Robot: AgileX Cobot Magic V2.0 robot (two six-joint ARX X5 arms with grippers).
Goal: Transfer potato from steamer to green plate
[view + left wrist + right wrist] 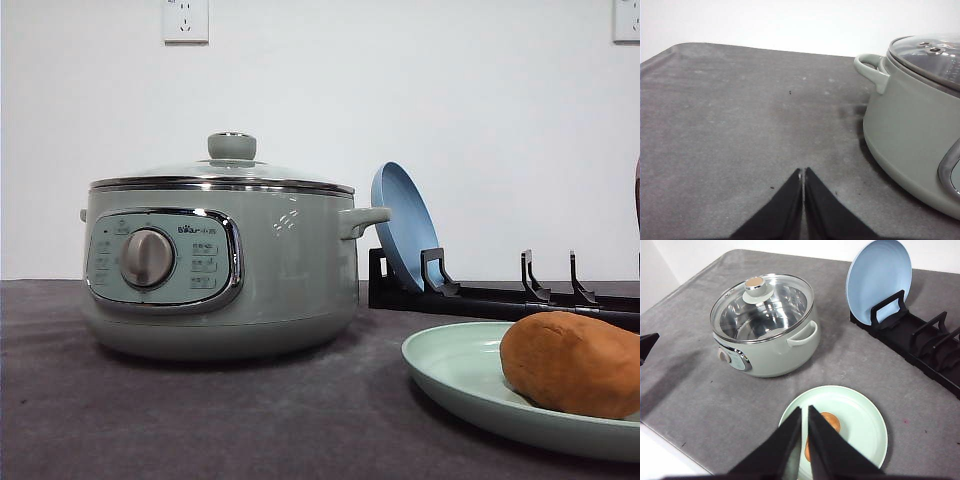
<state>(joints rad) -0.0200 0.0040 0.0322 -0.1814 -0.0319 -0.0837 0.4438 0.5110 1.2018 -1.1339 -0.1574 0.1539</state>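
The orange-brown potato (575, 365) lies on the green plate (450, 370) at the front right of the table. From the right wrist view, my right gripper (805, 410) hangs shut and empty high above the green plate (860, 415), partly covering the potato (831, 422). The sage-green steamer (280, 280) stands at the left with its glass lid (232, 150) on; through the lid (757, 290) the steel inside looks empty. My left gripper (803, 172) is shut, holding nothing, low over the bare grey table just left of the steamer (910, 135).
A blue plate (400, 225) stands upright in a black dish rack (500, 295) behind the green plate. The rack (920, 337) runs along the back right with several free slots. Grey cloth covers the table.
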